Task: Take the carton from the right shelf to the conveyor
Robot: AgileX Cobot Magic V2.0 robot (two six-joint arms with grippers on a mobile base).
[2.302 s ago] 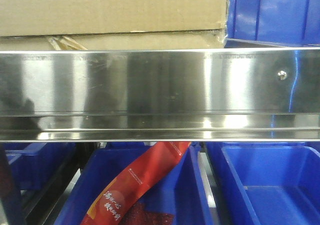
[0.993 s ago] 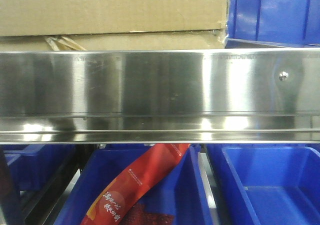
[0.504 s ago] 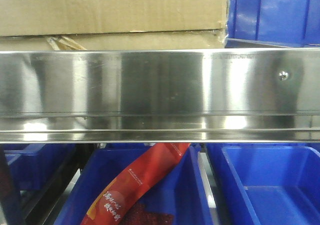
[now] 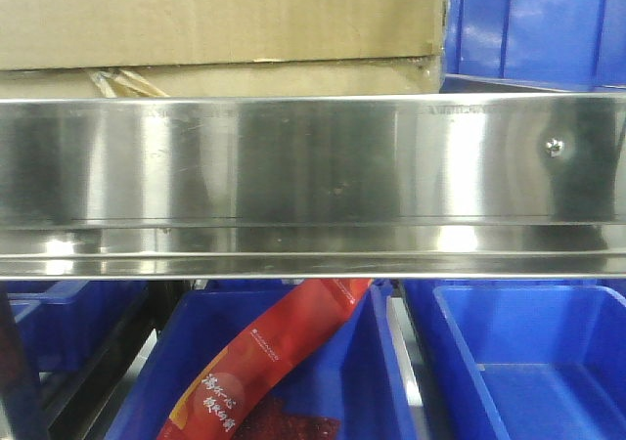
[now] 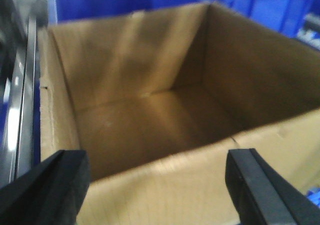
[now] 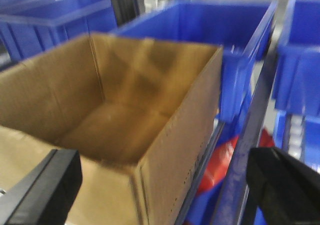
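The carton [image 4: 225, 20] is a plain brown cardboard box standing on the shelf [image 4: 313, 166], behind its mirror-like steel rail. In the left wrist view the carton [image 5: 150, 105] is open-topped and empty. My left gripper [image 5: 156, 177] is open, with the box's near wall between its black fingers [image 5: 47, 185]. In the right wrist view my right gripper [image 6: 162, 177] is open too, and a corner of the carton [image 6: 115, 100] lies between its fingers [image 6: 287, 185]. Neither gripper grips the cardboard. The conveyor is out of view.
Blue plastic bins [image 4: 533, 24] stand right beside the carton on the shelf and behind it [image 6: 225, 30]. More blue bins [image 4: 528, 362] sit on the level below, one holding a long red packet [image 4: 274, 362]. A small bolt head [image 4: 554, 148] marks the rail's right end.
Only the reflections in the shelf rail have shifted. The carton, the bins and the red packet stay where they were.
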